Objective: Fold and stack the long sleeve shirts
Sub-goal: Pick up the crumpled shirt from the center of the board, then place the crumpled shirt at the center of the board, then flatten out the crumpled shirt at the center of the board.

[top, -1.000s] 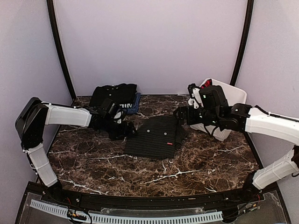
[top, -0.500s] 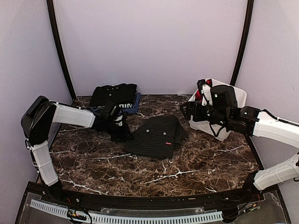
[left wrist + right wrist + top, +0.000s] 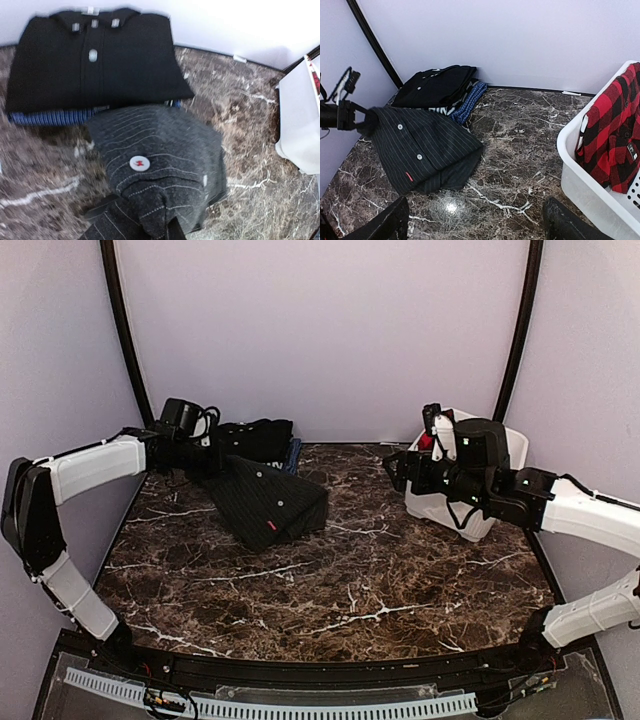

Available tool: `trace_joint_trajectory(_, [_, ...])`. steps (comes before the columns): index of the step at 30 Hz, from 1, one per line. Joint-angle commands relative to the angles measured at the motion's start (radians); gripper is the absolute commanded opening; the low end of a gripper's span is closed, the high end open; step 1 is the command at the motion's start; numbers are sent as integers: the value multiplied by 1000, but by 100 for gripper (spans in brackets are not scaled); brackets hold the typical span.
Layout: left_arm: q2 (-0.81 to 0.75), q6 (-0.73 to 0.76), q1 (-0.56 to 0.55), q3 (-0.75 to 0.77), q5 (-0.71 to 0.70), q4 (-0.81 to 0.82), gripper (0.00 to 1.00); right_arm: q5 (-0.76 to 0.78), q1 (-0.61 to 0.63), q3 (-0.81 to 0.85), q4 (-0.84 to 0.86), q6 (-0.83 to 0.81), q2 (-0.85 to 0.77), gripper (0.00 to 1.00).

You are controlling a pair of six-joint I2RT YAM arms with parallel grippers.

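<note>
- The left claw [image 3: 207,453] is clamped shut on the upper left corner of the folded pinstriped shirt [image 3: 268,502]. A second ago its jaws stood apart beside that shirt's left edge.
- With that grip the shirt has left the middle of the worktop [image 3: 400,570]. It now sits in the upper left of the overhead view, its held corner raised and the rest sloping down onto the marble.
- Just behind it, against the back wall, waits the stack: the plain black shirt [image 3: 255,437] on top, the blue shirt [image 3: 292,455] peeking out from underneath.
- The right claw [image 3: 392,470] has stayed beside the white basket [image 3: 450,510] on the right. Its jaws stand wide apart and hold nothing.
- A red plaid shirt [image 3: 610,135] lies in that basket.
- To me this looks like repositioning: folding of this one seems unfinished, and stacking isn't underway yet.
- The lower layers gape a little in the right wrist view, so I'd judge the fold could slip open when it is set down.
</note>
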Motion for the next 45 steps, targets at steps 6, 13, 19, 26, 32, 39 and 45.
trace_joint_trajectory(6, [-59, 401, 3, 300, 314, -104, 0, -32, -5, 80, 51, -14, 67, 88])
trace_joint_trajectory(13, [33, 398, -131, 172, 568, -143, 0, -49, -5, 136, 8, -8, 130, 88])
trace_joint_trajectory(19, [-10, 272, -259, -82, 720, 42, 0, -51, -5, 132, 6, -19, 136, 88])
trace_joint_trajectory(26, [-15, 262, -343, -194, 790, 15, 20, -127, -6, 133, -1, -27, 203, 88])
trace_joint_trajectory(32, [-128, 241, -342, -220, 793, 26, 67, -270, -6, 139, -10, -36, 292, 82])
trace_joint_trajectory(39, [-240, 148, -264, -263, 829, 132, 76, -379, 4, 152, -32, -36, 394, 78])
trace_joint_trajectory(45, [-198, 116, -190, -243, 612, 71, 73, -409, 34, 181, -56, -49, 476, 77])
